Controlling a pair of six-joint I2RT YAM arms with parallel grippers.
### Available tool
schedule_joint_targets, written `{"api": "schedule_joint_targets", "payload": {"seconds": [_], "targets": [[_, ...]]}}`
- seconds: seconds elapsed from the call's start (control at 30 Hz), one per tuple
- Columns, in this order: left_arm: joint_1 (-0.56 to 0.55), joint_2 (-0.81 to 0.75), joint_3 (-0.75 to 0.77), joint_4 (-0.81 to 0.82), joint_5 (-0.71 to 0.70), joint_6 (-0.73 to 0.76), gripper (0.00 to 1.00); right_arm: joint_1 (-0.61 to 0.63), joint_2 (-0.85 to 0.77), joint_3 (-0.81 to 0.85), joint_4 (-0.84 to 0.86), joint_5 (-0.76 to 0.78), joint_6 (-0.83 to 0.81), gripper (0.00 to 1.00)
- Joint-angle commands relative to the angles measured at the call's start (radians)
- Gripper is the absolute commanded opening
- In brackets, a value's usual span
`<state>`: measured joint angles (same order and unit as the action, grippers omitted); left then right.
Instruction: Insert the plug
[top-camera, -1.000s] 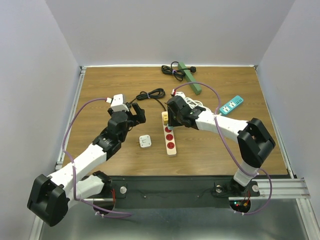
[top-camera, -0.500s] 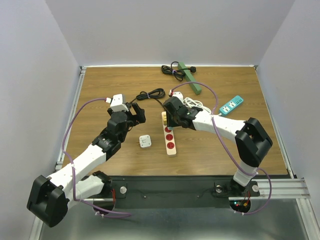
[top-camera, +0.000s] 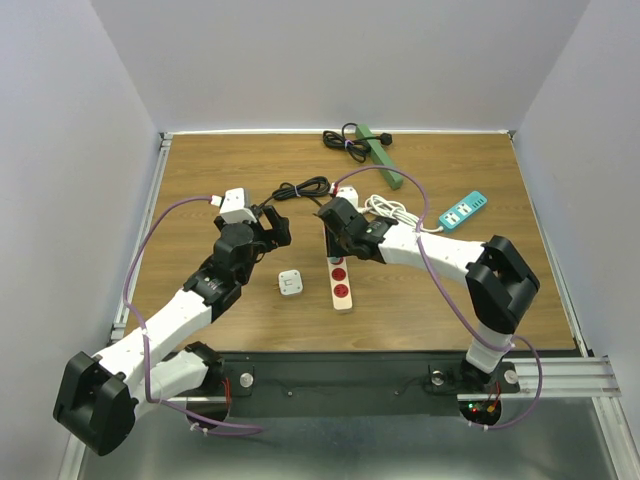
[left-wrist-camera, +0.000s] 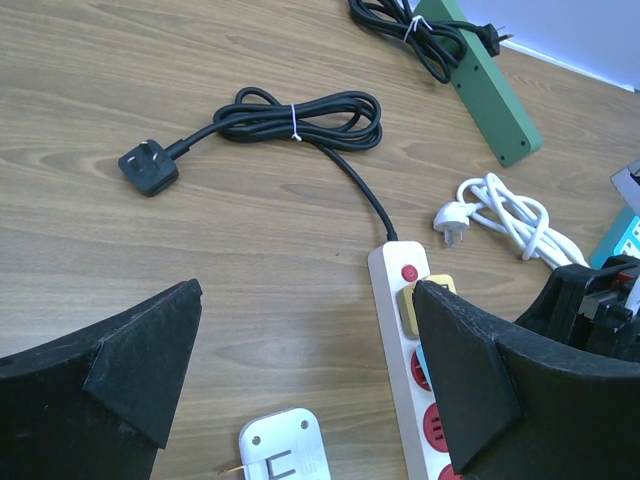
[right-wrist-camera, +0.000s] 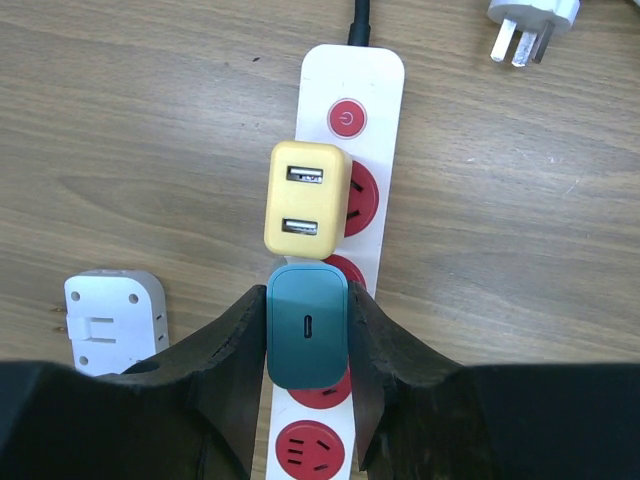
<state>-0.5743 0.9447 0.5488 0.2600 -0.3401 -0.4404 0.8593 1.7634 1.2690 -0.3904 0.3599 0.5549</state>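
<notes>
The right pincer (right-wrist-camera: 307, 315) grips the teal plug (right-wrist-camera: 306, 345) over the white power strip (right-wrist-camera: 350, 80), just below the yellow adapter (right-wrist-camera: 306, 198). The left pincer (left-wrist-camera: 305, 380) stands open above the wooden surface (left-wrist-camera: 150, 80), near a white adapter (left-wrist-camera: 283, 450).

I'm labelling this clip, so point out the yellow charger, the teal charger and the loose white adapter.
yellow charger (right-wrist-camera: 307, 198), right wrist view, face between its two USB ports.
teal charger (right-wrist-camera: 307, 350), right wrist view, face just below its port.
white adapter (right-wrist-camera: 108, 320), right wrist view, middle of its body.
</notes>
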Motion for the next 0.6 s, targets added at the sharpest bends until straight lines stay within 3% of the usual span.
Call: {"api": "schedule_joint_targets", "payload": {"seconds": [0.0,0.57], "targets": [[0.004,-0.024,0.022,0.021,-0.002,0.002,0.99,0.009,-0.001,0.046,0.024,0.043,0.016,0.01],[0.002,-0.04,0.017,0.016,-0.007,0.0,0.99,0.018,0.013,0.032,0.005,0.096,0.022,0.01]]}}
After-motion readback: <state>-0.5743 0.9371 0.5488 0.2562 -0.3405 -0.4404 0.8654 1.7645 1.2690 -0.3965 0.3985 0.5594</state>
